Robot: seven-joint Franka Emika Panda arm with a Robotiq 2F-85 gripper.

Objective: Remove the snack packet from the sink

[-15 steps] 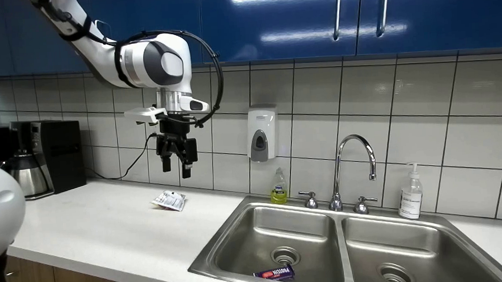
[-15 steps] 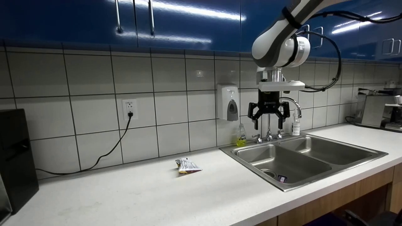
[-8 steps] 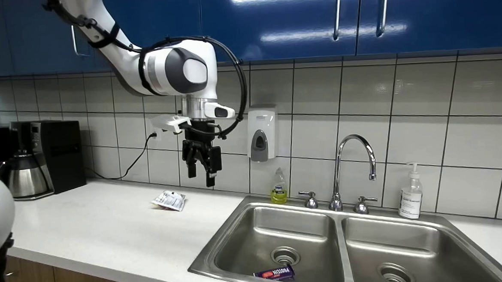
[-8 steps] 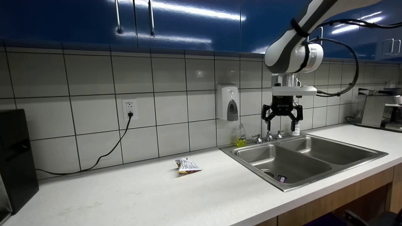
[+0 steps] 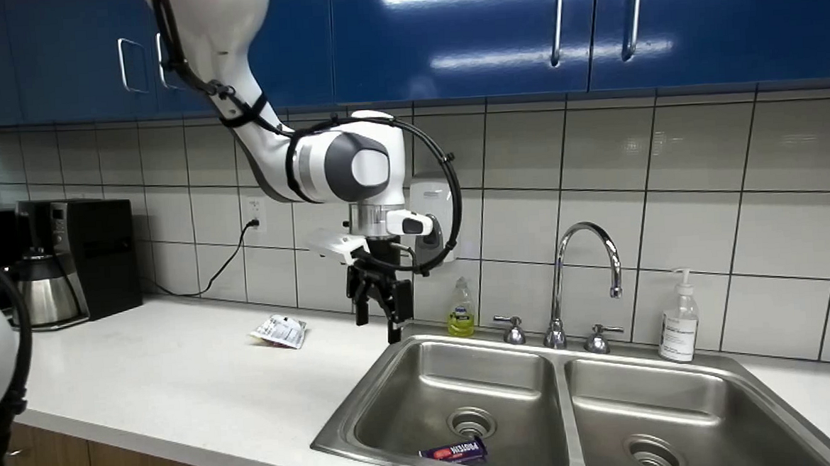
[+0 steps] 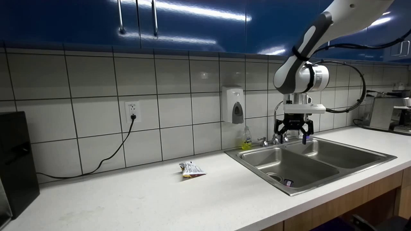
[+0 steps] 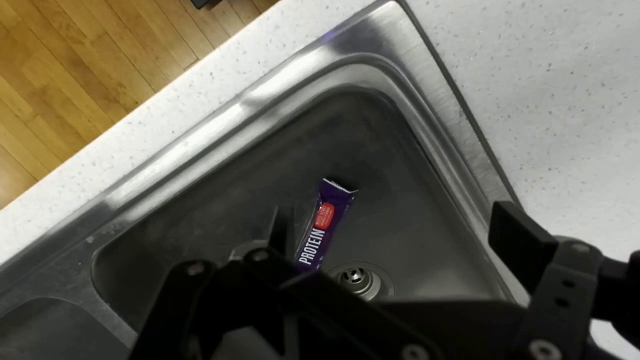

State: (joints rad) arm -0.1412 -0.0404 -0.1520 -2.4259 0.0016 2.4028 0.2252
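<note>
Wrist view: the packet lies in a basin of the sink, just beside the drain. In both exterior views, this is the basin nearer the white pouch on the worktop, and a bottle with yellow liquid inside stands on the rim. Over the sink, well above the packet, hangs the pincer, its fingers spread wide, holding nothing.

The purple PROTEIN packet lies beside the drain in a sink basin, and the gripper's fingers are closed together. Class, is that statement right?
Not quite: the gripper is open, its fingers wide apart in the wrist view. The purple PROTEIN packet does lie beside the drain in a sink basin.
</note>
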